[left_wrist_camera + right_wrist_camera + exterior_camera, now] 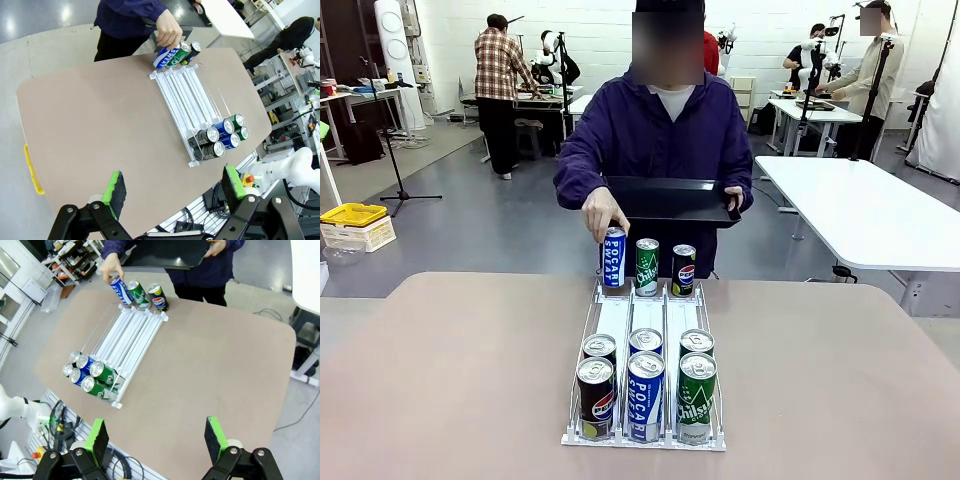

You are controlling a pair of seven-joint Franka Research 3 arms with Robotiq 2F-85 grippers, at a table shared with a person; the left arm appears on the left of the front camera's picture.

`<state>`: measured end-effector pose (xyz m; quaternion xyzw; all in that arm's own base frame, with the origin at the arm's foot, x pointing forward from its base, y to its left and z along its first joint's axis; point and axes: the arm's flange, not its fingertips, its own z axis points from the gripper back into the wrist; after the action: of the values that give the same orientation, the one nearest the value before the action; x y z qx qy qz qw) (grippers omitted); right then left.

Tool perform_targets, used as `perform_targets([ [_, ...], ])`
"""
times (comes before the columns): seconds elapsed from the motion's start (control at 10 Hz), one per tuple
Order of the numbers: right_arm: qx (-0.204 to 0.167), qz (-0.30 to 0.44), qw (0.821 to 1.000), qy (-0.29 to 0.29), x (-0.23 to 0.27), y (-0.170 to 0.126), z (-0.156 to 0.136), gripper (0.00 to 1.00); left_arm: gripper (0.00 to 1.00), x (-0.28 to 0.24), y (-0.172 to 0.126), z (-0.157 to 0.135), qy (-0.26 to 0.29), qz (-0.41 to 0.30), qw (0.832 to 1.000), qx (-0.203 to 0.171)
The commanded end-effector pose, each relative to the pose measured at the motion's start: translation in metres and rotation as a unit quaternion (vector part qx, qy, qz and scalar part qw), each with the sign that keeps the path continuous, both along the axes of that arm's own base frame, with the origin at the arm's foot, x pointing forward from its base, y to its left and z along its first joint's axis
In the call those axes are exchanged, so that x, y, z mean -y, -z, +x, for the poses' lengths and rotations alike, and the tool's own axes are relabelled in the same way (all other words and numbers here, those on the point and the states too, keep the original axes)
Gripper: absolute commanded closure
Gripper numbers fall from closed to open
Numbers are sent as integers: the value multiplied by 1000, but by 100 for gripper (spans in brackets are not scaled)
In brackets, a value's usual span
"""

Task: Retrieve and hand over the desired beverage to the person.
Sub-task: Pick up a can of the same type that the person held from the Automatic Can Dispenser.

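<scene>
**Both grippers wide open above the table, person's hand on the blue can**

Your left gripper [174, 189] is spread wide. Its green pads [114, 192] sit far apart with nothing between them, and it hangs high over the near edge of the table [90, 125]. Your right gripper [156, 440] is the same: jaws wide, empty, well above the table's near side. Neither one touches a can.

Across the table you see the person [655, 130] in a dark zip jacket. One hand [603, 212] rests on the top of the blue can [613, 258]. That can stands upright at the far end of the rack [615, 322], in the lane at picture left in the front view. Just beside it a green can [647, 267] stands in the middle lane, and a dark can [683, 270] in the third lane. The person's other hand [733, 196] holds a black tray [670, 197] at waist height, just behind those three cans.

At the rack's near end, on the robot's side, six cans stand packed in two rows. In the front row, from picture left, you see a second dark can [596, 398], a second blue can [645, 395] and a second green can [696, 397]. Right behind them stand three further cans [645, 341], touching the front row; from the front only their tops are visible. White lanes run between the near group and the far three.
</scene>
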<state>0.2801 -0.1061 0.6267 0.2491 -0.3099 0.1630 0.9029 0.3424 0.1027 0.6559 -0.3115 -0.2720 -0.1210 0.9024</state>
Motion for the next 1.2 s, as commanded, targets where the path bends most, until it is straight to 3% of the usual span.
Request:
perform_targets([
  [0.0, 3, 10, 1000, -10, -1, 0, 3, 0, 0, -2, -1, 1, 9, -3, 1000, 5],
  [1.0, 3, 10, 1000, -10, -1, 0, 3, 0, 0, 0, 0, 0, 0, 0, 1000, 0],
  [1.1, 3, 10, 1000, -10, -1, 0, 3, 0, 0, 34, -16, -1, 70, 46, 996, -2],
])
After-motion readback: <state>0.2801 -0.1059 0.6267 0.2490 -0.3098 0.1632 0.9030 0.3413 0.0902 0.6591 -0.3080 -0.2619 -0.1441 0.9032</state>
